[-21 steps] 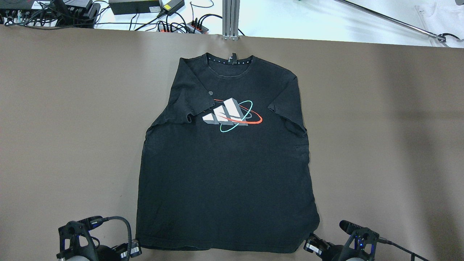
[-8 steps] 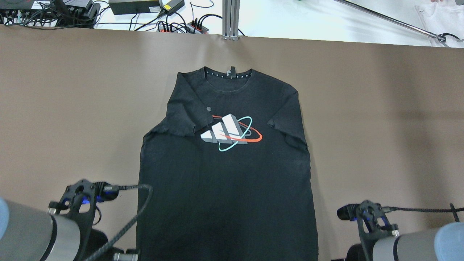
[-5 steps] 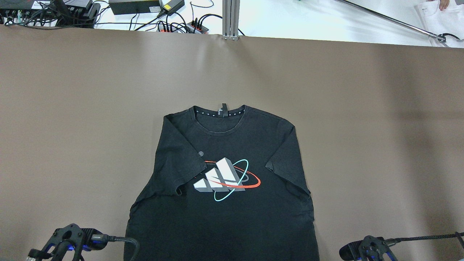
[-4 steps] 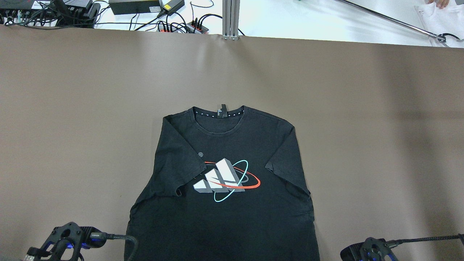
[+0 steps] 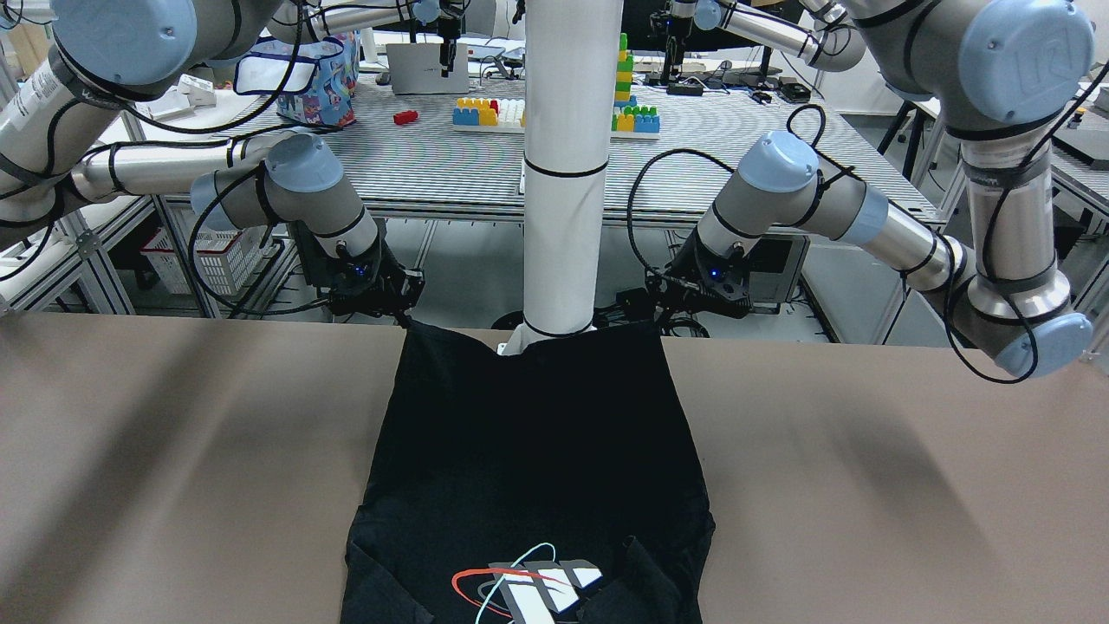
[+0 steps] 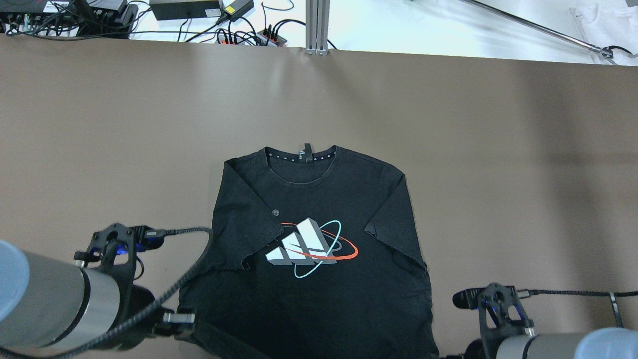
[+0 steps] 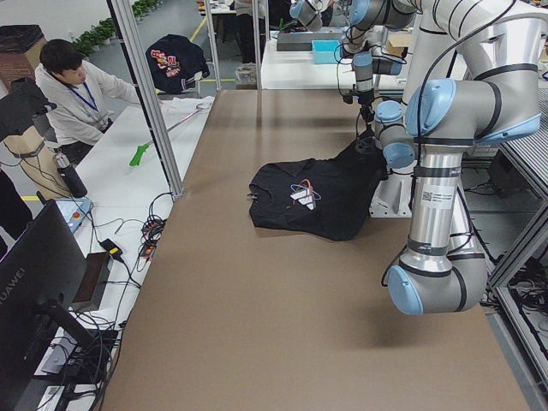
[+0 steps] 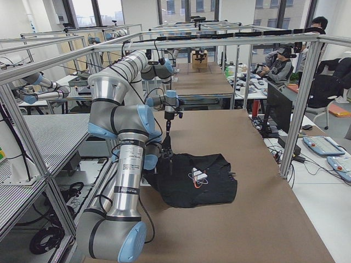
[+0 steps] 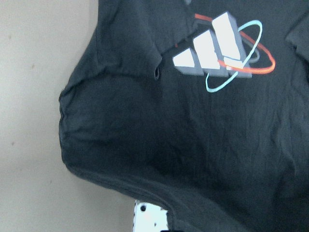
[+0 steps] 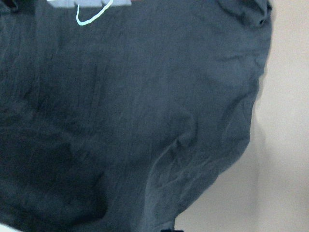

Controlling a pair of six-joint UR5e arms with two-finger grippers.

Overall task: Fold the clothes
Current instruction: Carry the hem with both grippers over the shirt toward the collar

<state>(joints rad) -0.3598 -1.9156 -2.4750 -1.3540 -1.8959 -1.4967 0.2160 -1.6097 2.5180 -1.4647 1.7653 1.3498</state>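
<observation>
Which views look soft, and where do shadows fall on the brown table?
Right wrist view: the black T-shirt looks soft and low in contrast. Left wrist view: the logo has slightly blurred edges. Overhead view: a dim shadow band crosses the table at the right. Front-facing view: broad soft shadows lie either side.

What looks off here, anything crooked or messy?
The black T-shirt isn't lying flat: its hem corners are pinched and raised by the left pincer and right pincer at the robot's table edge, and one sleeve is folded inward, reaching the printed logo. Nothing looks torn or spilled.
</observation>
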